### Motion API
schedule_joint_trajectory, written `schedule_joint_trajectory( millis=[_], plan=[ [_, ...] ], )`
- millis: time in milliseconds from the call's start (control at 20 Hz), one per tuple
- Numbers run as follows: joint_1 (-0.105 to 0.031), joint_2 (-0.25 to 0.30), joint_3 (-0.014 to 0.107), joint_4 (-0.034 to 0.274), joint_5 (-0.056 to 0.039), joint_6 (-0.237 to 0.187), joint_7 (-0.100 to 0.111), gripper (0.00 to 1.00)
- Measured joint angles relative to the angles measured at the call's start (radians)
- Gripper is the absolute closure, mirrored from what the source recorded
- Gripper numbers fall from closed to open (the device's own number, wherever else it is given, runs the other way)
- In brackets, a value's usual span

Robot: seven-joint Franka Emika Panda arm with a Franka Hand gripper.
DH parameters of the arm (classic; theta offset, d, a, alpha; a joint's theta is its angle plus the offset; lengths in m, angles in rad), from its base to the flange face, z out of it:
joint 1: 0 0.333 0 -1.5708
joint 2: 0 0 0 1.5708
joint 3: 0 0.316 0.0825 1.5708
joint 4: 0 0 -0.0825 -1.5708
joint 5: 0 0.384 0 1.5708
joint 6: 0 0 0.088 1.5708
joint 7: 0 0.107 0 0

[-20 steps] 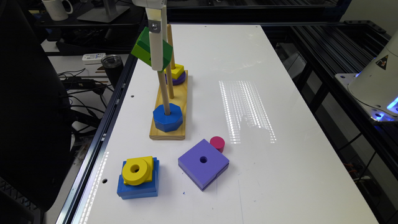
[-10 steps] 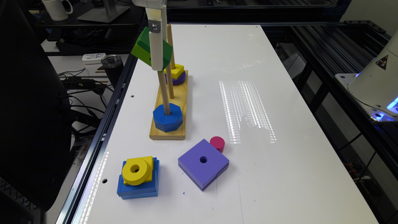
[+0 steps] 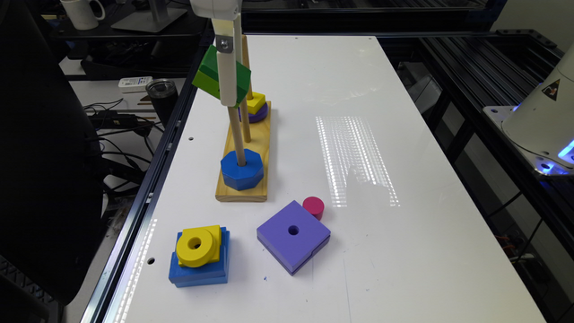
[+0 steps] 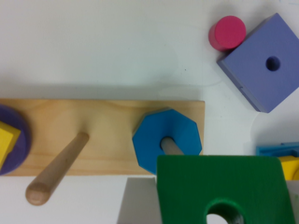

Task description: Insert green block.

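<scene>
One white robot hand (image 3: pixel 227 96), closed on the small square green block with a round centre hole (image 3: pixel 220 80); the block hangs tilted, high above the long wooden peg board (image 3: pixel 242 192), over the peg that carries the blue octagon block (image 3: pixel 241 169). It is slightly lower than in the frames from a second and half a second ago. One bare wooden middle peg (image 4: pixel 56 170). One yellow block on a purple round block (image 3: pixel 255 108) at the board's far end. On the white counter (image 3: pixel 403 251): one big purple square block (image 3: pixel 293 236) touching a pink cylinder (image 3: pixel 313 207); one yellow ring on a yellow square on a blue square block (image 3: pixel 199 256), well apart from the board. All are unmoved.
</scene>
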Motion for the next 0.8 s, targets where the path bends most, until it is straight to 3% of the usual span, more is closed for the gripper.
schedule_joint_trajectory(
  millis=[800],
  plan=[
    [0.0,0.014,0.0,0.0,-0.0047,0.003,0.001,1.0]
  ],
)
